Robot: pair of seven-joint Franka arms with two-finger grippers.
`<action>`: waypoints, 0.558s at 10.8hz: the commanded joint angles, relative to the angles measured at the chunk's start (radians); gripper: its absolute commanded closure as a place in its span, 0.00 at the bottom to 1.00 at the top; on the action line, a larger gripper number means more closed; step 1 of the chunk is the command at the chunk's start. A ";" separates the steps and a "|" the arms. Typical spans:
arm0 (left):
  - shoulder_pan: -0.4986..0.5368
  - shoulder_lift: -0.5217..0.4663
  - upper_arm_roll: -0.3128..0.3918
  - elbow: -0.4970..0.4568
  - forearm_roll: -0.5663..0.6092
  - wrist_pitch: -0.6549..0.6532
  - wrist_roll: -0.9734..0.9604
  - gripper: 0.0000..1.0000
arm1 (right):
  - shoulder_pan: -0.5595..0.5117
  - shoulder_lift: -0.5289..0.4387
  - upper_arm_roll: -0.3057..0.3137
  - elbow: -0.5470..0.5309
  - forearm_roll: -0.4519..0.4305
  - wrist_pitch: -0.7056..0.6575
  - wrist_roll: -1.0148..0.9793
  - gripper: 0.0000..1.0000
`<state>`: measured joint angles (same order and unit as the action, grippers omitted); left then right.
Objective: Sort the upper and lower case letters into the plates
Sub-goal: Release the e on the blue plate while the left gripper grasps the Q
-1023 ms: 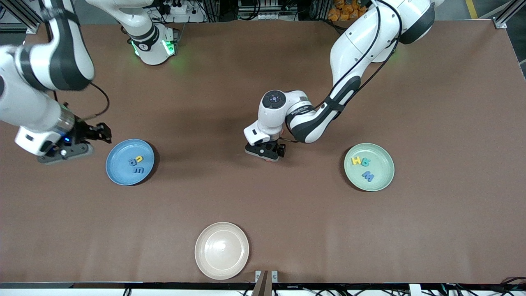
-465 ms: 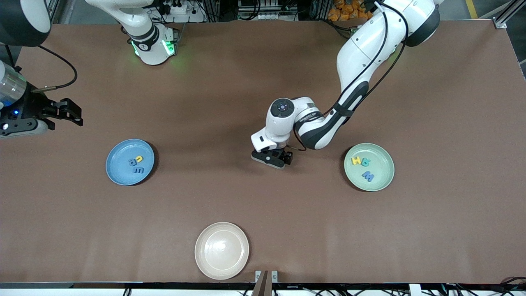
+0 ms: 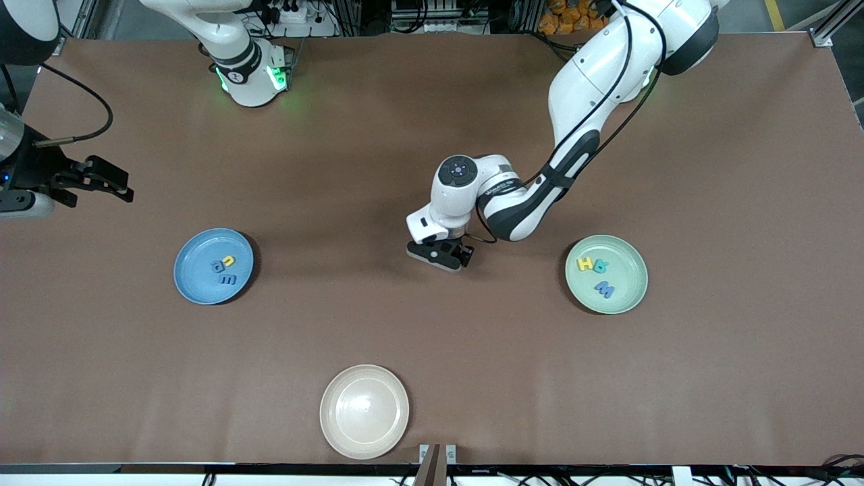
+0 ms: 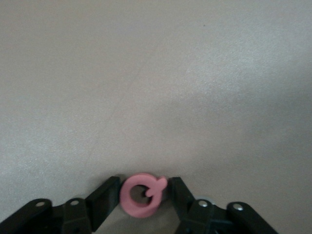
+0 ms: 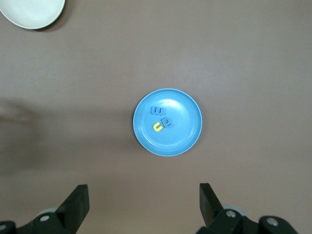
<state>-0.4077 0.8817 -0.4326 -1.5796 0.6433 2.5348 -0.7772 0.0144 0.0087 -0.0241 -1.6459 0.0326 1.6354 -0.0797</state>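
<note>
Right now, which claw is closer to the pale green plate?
Left. The left claw is over the table's middle, beside the pale green plate, pinching a pink letter. The right claw waits by the right arm's end.

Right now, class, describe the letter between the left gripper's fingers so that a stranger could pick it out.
Start at the table's middle, between the blue plate and green plate. There the left gripper clamps a pink ring-shaped letter with a small tail, the only pink one and the only one off a plate.

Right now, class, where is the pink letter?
The pink letter sits between the left gripper's fingers, low over bare table between the blue plate and the green plate.
</note>
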 commanded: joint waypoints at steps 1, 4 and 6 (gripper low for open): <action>0.001 0.003 0.005 -0.019 -0.004 0.004 -0.007 0.57 | 0.016 -0.007 -0.011 0.006 0.020 -0.020 0.017 0.00; 0.007 -0.006 0.003 -0.016 -0.004 -0.020 -0.004 0.78 | 0.019 -0.001 -0.011 0.020 0.010 -0.025 0.012 0.00; 0.032 -0.018 -0.005 -0.011 -0.005 -0.042 -0.001 0.85 | 0.019 -0.001 -0.013 0.020 0.010 -0.028 0.014 0.00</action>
<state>-0.4003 0.8791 -0.4342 -1.5782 0.6433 2.5238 -0.7772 0.0265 0.0087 -0.0264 -1.6423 0.0326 1.6270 -0.0789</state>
